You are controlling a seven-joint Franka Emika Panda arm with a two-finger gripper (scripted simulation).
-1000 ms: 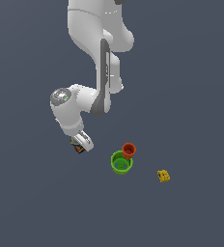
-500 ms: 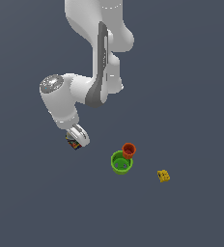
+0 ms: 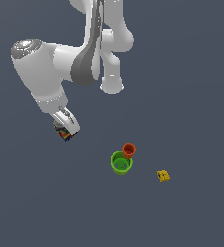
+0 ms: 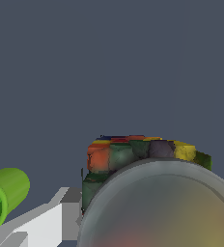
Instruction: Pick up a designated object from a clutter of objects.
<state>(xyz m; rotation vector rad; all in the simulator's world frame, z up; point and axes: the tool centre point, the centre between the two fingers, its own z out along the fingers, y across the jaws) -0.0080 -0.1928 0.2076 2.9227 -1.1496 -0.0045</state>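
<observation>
White arm has risen and moved toward the exterior view's left since the earlier frame, carrying the multicoloured block [image 3: 63, 133] away from the green cup [image 3: 121, 163] and orange cup [image 3: 129, 150]. The fingers [image 3: 65, 129] are closed on the multicoloured block, which hangs under them, well apart from the yellow block [image 3: 163, 175].
</observation>
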